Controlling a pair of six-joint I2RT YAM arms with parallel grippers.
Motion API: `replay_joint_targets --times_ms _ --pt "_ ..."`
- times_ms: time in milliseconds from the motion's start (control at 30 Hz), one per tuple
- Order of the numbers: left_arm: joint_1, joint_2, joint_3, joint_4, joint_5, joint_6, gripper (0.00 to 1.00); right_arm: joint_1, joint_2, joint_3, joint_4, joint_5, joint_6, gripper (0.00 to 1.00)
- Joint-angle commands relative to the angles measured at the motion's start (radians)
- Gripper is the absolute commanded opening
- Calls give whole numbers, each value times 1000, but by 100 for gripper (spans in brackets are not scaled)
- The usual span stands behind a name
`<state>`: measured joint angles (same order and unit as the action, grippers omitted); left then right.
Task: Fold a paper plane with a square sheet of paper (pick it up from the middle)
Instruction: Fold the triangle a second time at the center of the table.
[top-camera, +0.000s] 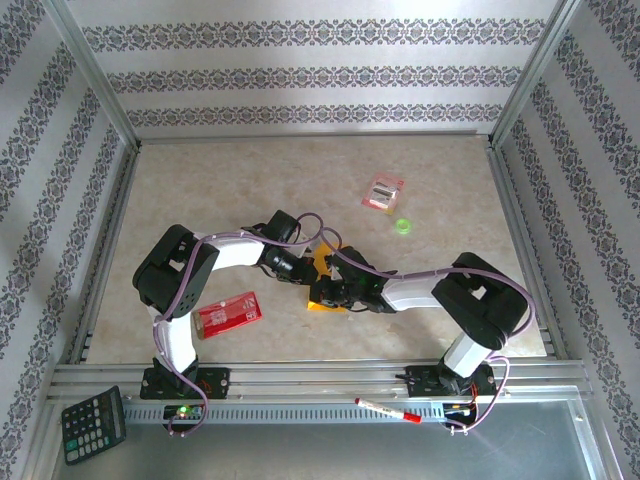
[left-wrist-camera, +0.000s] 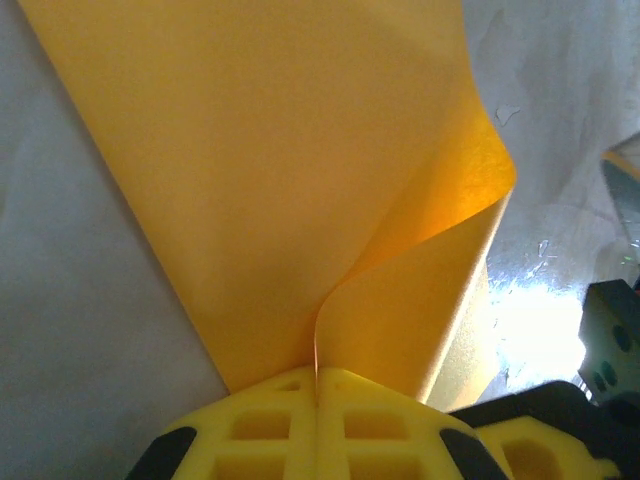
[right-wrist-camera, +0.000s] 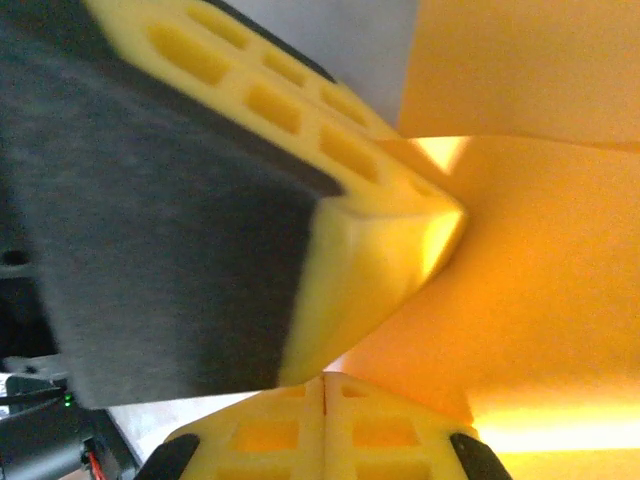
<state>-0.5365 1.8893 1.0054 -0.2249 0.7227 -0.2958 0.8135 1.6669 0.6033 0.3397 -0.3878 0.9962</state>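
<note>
From above, we see two arms meeting over the middle of a pale surface (top-camera: 200, 190). Their jaws are almost touching, and the square sheet of paper (top-camera: 324, 262), orange-yellow, is bunched between and under them. A red packet (top-camera: 228, 312) lies to the left of the jaws, nearer the arm bases. A small pink-and-white packet (top-camera: 382, 191) and a green dot-like object (top-camera: 403, 227) lie beyond them to the right. The print on both packets is too small to read. At the left wrist, the left jaws are clenched on the sheet's edge. The paper curls up and away from their tips in a soft, uncreased loop. At the right wrist, the right jaws are pressed together with the paper right at their tips. We cannot tell whether they pinch it. The left jaws loom just above them. We judge the main risk to be tearing or a stray crease if the two sets of jaws pull apart or twist. The sheet could also slip from so narrow a pinch.
</note>
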Motion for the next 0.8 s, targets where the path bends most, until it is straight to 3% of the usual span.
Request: replay_joint_targets --times_ms 0,767 --pt "2 31 -15 -96 -99 24 0 -5 34 6 -8 17 -21 0" --pt "2 30 -31 -79 -116 3 0 90 -3 -79 -57 52 34 0"
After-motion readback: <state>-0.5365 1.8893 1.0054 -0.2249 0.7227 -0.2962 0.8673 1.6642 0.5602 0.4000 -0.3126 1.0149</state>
